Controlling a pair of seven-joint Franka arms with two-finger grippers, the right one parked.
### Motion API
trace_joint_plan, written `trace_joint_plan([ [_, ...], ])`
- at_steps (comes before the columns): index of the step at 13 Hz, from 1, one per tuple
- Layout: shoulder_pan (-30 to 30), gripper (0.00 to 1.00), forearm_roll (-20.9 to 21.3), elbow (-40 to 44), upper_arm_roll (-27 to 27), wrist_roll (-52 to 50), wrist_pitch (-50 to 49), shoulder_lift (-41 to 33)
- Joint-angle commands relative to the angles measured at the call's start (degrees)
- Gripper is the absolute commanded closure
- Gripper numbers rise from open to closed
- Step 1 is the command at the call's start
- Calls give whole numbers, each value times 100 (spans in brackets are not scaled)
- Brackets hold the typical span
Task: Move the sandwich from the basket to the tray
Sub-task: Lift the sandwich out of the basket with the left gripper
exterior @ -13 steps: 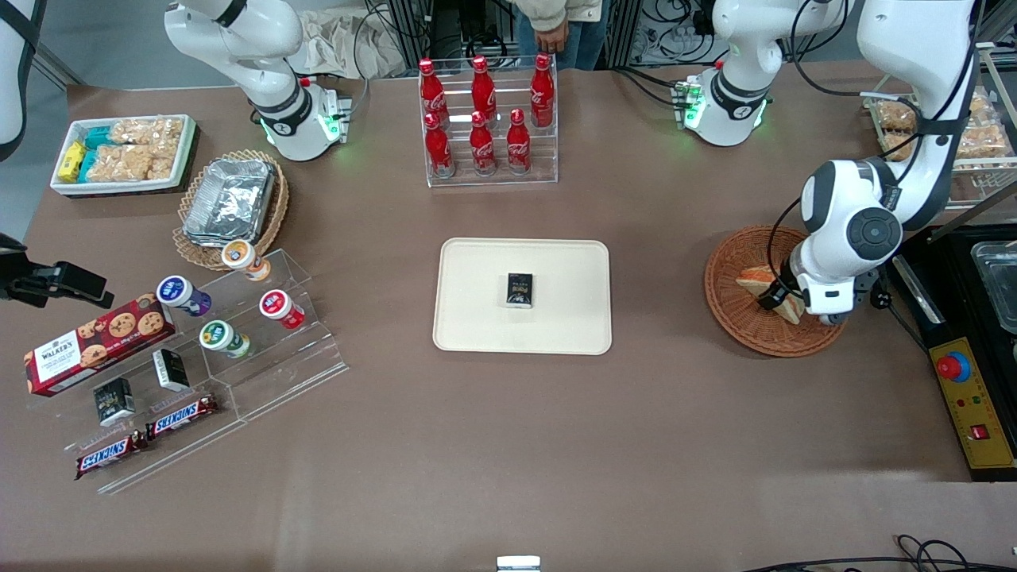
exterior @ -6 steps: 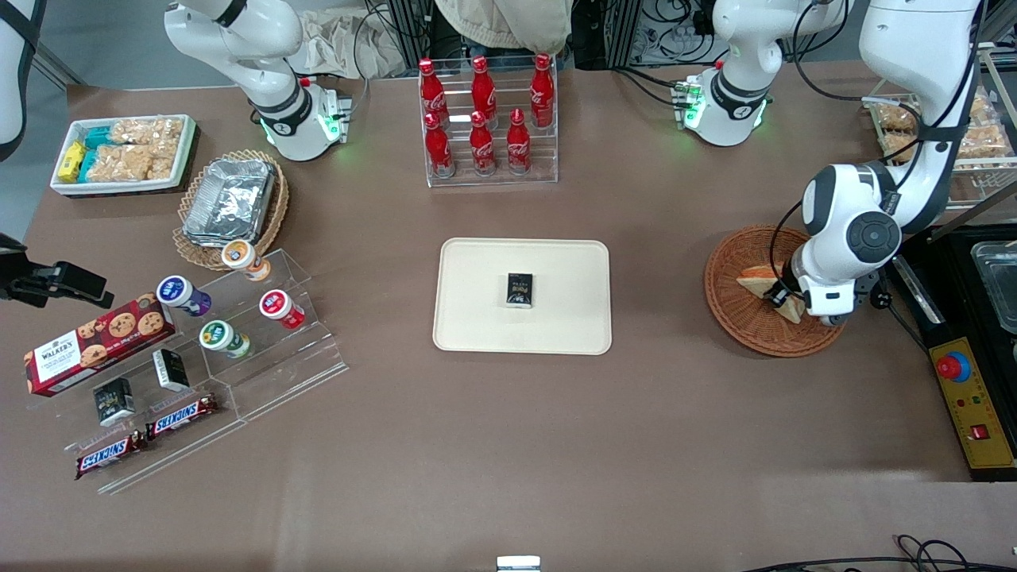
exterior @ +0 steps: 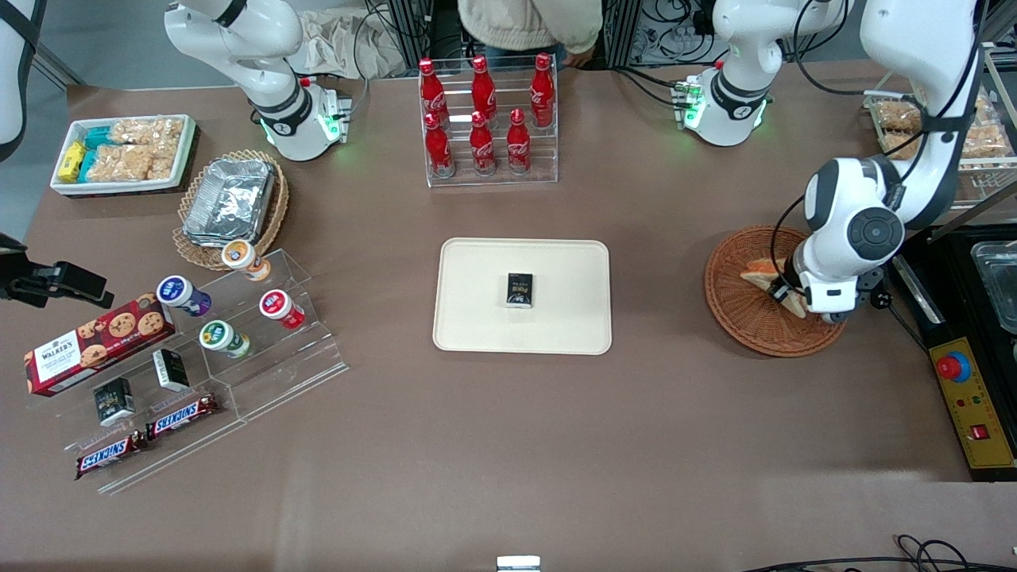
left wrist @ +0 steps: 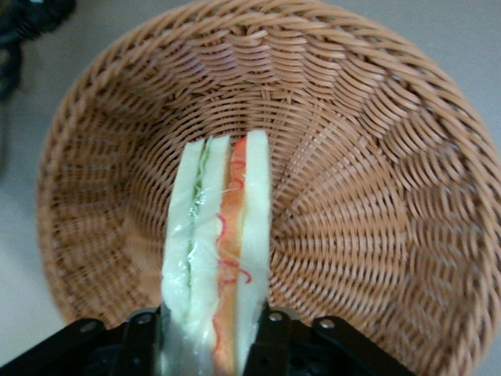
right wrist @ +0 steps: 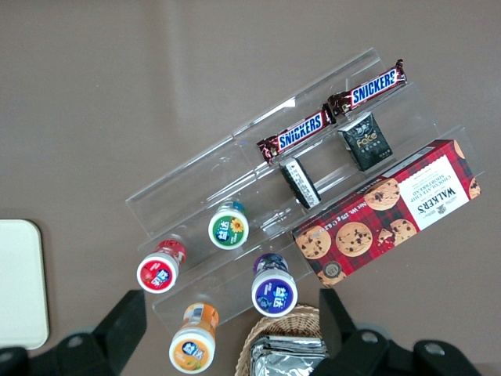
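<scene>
- Clamped on the sandwich (left wrist: 218, 258): the gripper (left wrist: 213, 341), one finger (left wrist: 139, 345) pressed to the green-layered slice, the other to the slice next to the orange-red filling.
- Held on edge in the wrist view, the pale bread wedge pointing toward the basket's woven floor, plastic wrap visible over the layers.
- Seen from the front, the sandwich (exterior: 764, 278) over the basket (exterior: 739, 306), partly hidden by the working arm's white wrist; whether lifted clear of the weave or touching it, cannot tell.
- Poised low above the basket's inside, the gripper (exterior: 783, 292), at the working arm's end of the tabletop (exterior: 508, 445).
- Well apart from the basket, toward the middle of the tabletop: the cream tray (exterior: 477, 318), carrying only a small black box (exterior: 520, 289) near its centre.
- Farther from the front camera than the tray: a clear rack of red bottles (exterior: 486, 111).
- Toward the parked arm's end: a clear stepped stand (exterior: 270, 373) with small round tubs, chocolate bars and a red biscuit box (exterior: 87, 342), plus a tan basket with foil trays (exterior: 230, 202).
</scene>
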Motion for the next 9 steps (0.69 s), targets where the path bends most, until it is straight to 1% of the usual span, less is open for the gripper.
trace_joint_plan([
  [1,-79,100,0,791,-301,645,-1534,-468],
  [2,-79,100,-43,1248,-537,1240,-2238,-469],
  [3,-79,100,-253,1705,-705,1672,-2680,-443],
  [4,-79,100,-359,2031,-863,2033,-2910,-416],
  [5,-79,100,-395,2087,-995,2803,-3017,-486],
  [6,-70,100,-630,2209,-1014,3637,-3070,-486],
  [7,-88,100,-911,2306,-1058,4028,-3106,-504],
  [9,-79,100,-1028,2307,-1487,4129,-2967,-478],
])
